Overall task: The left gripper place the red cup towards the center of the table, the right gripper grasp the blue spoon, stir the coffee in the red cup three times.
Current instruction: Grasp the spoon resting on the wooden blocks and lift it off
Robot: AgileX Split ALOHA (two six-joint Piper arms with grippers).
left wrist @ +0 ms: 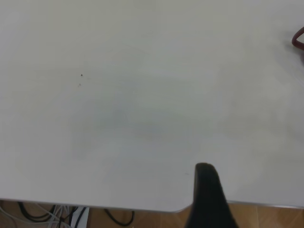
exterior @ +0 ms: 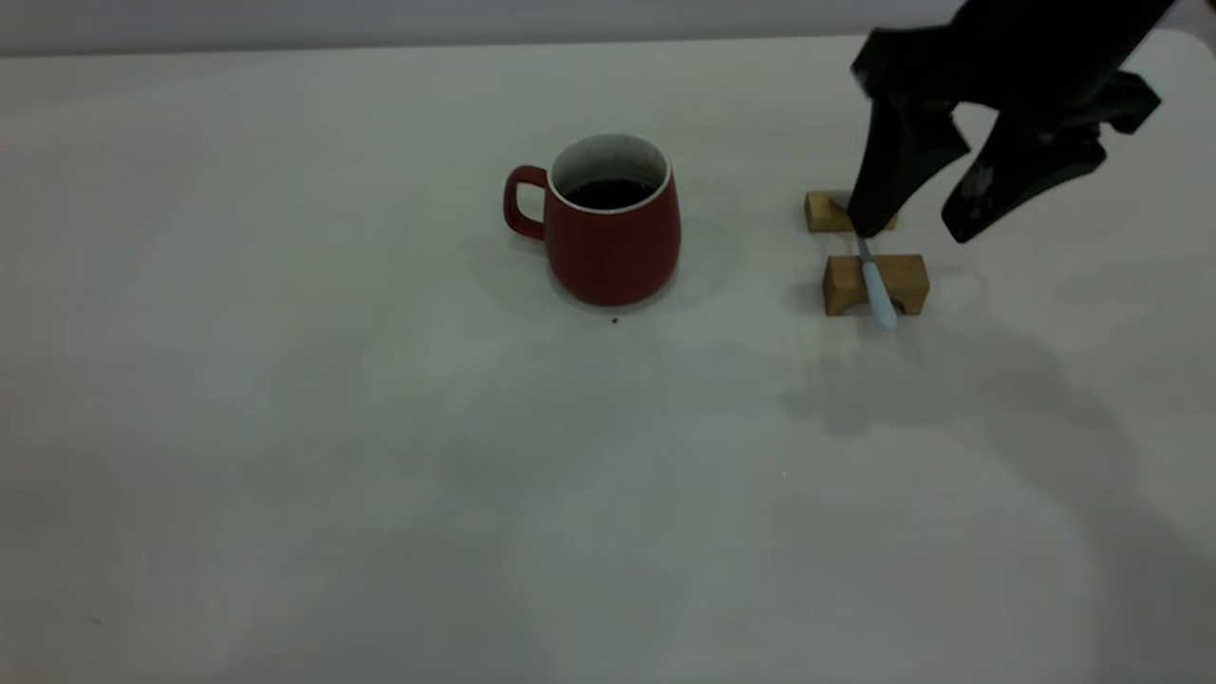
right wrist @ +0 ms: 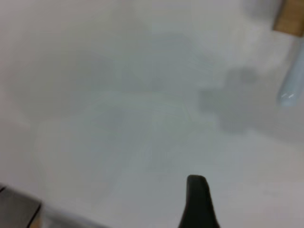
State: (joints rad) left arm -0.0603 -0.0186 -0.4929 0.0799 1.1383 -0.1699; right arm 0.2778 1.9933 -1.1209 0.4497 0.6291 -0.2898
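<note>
The red cup (exterior: 613, 237) stands upright near the table's (exterior: 285, 427) middle, handle to the left, with dark coffee (exterior: 609, 193) inside. A sliver of the red cup (left wrist: 299, 40) shows at the edge of the left wrist view. The blue spoon (exterior: 878, 290) lies across two tan wooden blocks to the cup's right; its pale handle (right wrist: 290, 80) shows in the right wrist view. My right gripper (exterior: 912, 231) hangs open well above the table, both fingers still clear of the spoon. My left gripper (left wrist: 237, 204) is outside the exterior view, with one finger (left wrist: 206, 190) over bare table near its edge, holding nothing.
The near wooden block (exterior: 874, 283) and the far one (exterior: 831, 211) carry the spoon. A tiny dark speck (exterior: 614, 320) lies in front of the cup. Cables (left wrist: 57, 216) and a wooden floor show below the table edge (left wrist: 142, 208).
</note>
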